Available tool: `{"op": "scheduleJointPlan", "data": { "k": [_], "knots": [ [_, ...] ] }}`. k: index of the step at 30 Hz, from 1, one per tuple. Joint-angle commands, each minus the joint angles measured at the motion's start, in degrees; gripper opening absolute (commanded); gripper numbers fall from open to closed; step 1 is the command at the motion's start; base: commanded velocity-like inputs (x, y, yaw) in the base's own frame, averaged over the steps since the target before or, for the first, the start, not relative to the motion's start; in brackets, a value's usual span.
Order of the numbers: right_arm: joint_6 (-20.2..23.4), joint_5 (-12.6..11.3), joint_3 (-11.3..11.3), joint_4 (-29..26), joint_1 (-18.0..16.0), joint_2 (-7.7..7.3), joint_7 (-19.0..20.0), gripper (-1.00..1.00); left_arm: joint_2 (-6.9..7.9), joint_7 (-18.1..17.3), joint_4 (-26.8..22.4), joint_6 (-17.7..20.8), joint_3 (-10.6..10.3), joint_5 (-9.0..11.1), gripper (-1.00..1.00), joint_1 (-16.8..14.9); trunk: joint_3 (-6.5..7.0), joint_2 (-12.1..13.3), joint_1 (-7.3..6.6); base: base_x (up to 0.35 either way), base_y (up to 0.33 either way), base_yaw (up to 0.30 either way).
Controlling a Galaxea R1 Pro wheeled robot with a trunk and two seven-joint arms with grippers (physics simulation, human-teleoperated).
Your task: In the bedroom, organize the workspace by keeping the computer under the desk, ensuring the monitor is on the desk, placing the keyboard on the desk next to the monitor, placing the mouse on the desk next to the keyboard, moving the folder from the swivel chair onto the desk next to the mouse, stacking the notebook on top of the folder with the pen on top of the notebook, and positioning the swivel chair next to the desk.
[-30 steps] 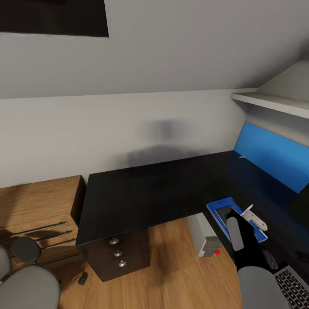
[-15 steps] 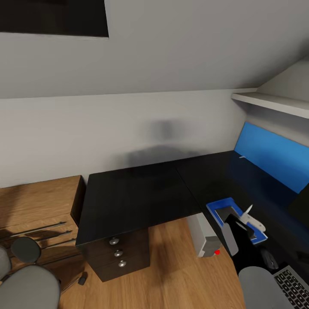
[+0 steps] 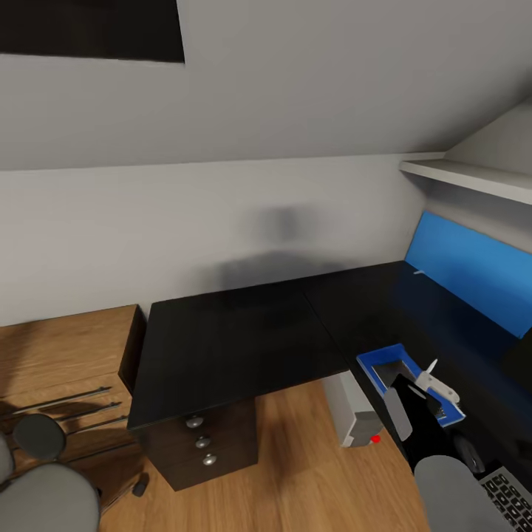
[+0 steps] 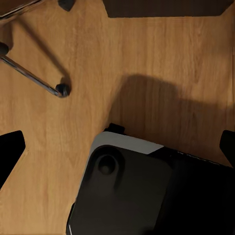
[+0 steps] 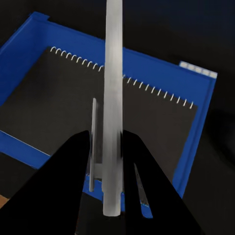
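You are carrying the thin whitish pen [image 5: 112,122], pinched between the right gripper's [image 5: 111,161] black fingers, directly over the grey spiral-bound notebook [image 5: 63,103], because it belongs on top. That notebook is lying on the bright blue folder [image 3: 373,358] on the long black desk [image 3: 236,340].

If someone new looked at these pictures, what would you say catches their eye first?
Probably the right gripper, shut on the whitish pen and holding it just above the grey spiral notebook, which lies on the bright blue folder at the near edge of the black desk. Next comes the big blue wall panel behind the desk's right wing, and the grey computer standing on the wooden floor under the desk.
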Motion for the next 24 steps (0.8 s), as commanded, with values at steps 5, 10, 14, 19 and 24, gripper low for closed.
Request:
{"op": "scheduleJointPlan", "data": {
  "k": [5,10,14,19,24],
  "knots": [
    [-2.16,-0.27,0.09,4.32,-1.83,-0.89,-0.15,-1.00,0.03,0.53,0.96,-1.19,-2.97,0.23,1.00,0.00,-0.10,-0.11,0.06,0.082,0.000,0.000],
    [-2.97,-0.27,0.13,7.27,-2.82,-1.45,0.11,-1.00,0.02,0.55,1.46,-1.36,-3.49,0.20,1.00,0.00,-0.10,-0.11,0.06,0.011,0.000,0.000],
    [-5.25,-0.23,0.13,12.02,-4.78,-1.84,1.21,-1.00,0.01,0.56,1.58,-1.38,-3.61,0.20,1.00,0.00,-0.10,-0.11,0.06,0.002,0.000,0.000],
    [-7.29,-0.25,0.14,17.21,-6.90,-3.24,3.14,-1.00,-0.05,0.56,1.61,-1.37,-3.65,0.20,1.00,0.00,-0.10,-0.11,0.06,0.000,0.000,0.000],
    [-7.72,-0.21,0.14,18.18,-7.22,-3.55,3.98,-1.00,-0.31,0.56,1.69,-1.40,-3.66,0.20,1.00,0.00,-0.10,-0.11,0.06,0.000,0.000,0.000]
  ]
}}
